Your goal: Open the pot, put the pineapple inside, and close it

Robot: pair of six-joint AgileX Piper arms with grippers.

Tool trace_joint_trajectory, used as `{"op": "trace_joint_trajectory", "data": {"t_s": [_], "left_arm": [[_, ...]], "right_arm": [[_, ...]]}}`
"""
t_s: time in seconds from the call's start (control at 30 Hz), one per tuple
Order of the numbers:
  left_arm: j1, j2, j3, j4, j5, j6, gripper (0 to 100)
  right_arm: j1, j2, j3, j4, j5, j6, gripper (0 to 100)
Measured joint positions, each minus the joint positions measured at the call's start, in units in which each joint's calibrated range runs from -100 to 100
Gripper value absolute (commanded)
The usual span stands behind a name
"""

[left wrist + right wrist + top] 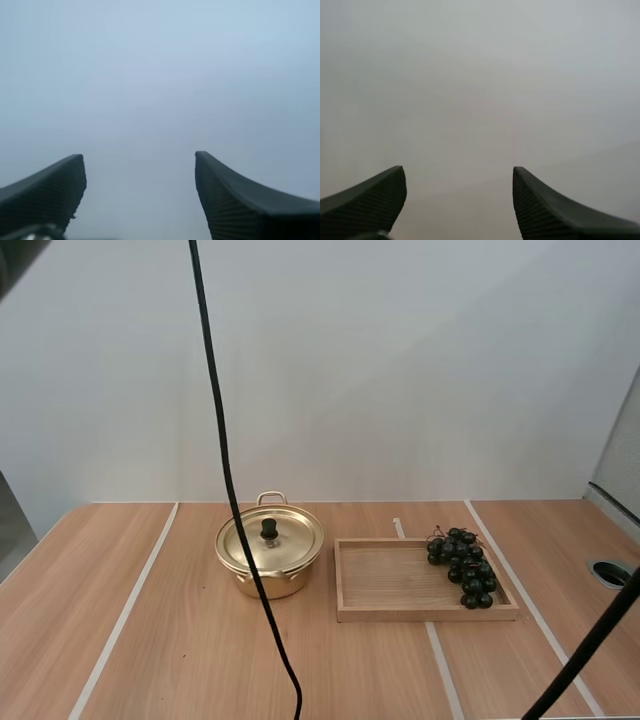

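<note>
High view, gold lidded pot (288, 583), dark grapes (463, 568) on tray (385, 580)

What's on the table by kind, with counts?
pot: 1
lid, on the pot: 1
wooden tray: 1
bunch of grapes, at the tray's right end: 1
Total: 4
</note>
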State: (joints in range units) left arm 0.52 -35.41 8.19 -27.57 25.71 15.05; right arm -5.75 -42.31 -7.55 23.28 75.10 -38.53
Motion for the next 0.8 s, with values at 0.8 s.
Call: {"op": "trace_joint_trajectory", "data": {"t_s": [0.8], "left_arm": [[0.0,-30.5,5.8,40.9,30.7,-36.3,100]], "right_arm": [[-0.1,-33.1,48.9,15.2,-41.8,0.7,100]]}}
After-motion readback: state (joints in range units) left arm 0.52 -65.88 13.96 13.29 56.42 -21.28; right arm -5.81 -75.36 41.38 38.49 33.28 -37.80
